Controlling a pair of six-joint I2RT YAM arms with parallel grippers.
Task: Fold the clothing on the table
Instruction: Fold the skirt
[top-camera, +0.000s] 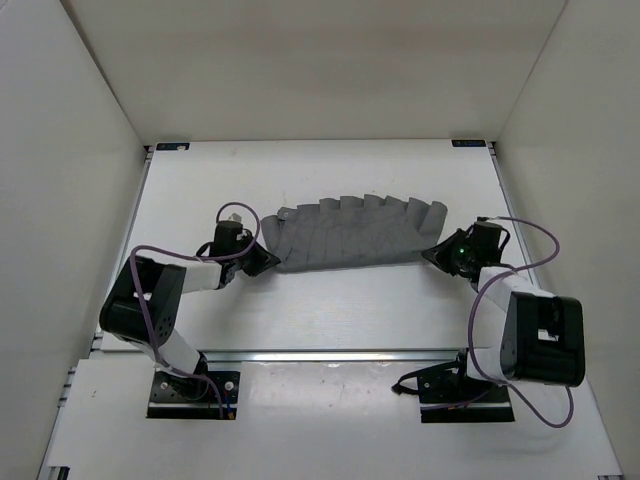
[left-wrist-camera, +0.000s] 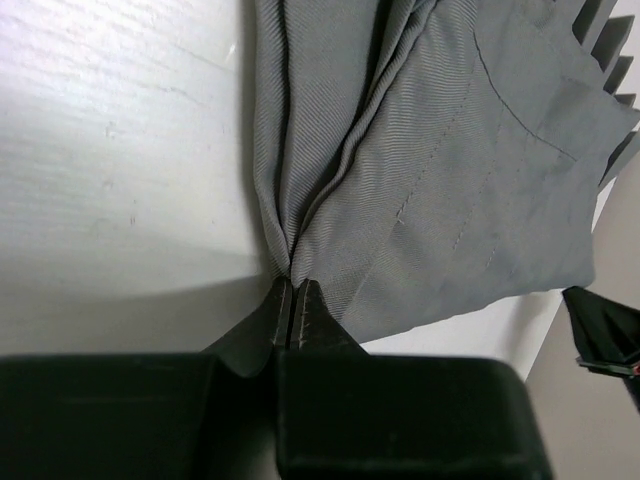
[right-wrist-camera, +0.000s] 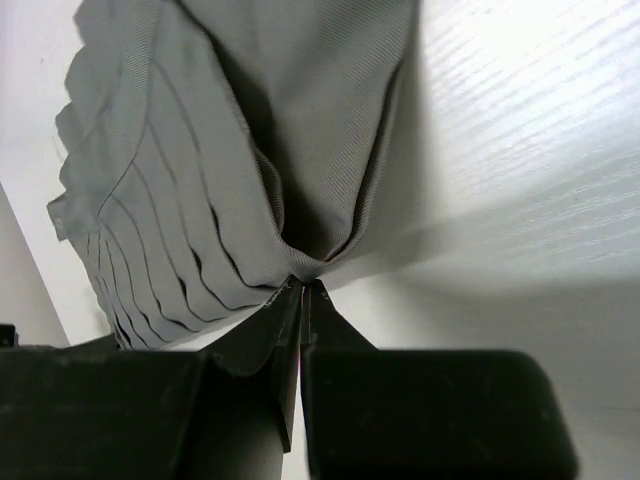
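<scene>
Left gripper (left-wrist-camera: 292, 292): jaws pinched tight on one end of the plain mid-grey pleated fabric garment (top-camera: 350, 238). Right gripper (right-wrist-camera: 302, 290): clamped likewise on the opposite end. Garment lies spread between both grippers on the matte white table (top-camera: 330, 310), pleats fanning away from the fingertips.

Plain white panel walls (top-camera: 320, 60) at left, back and right; soft, even overhead light.
</scene>
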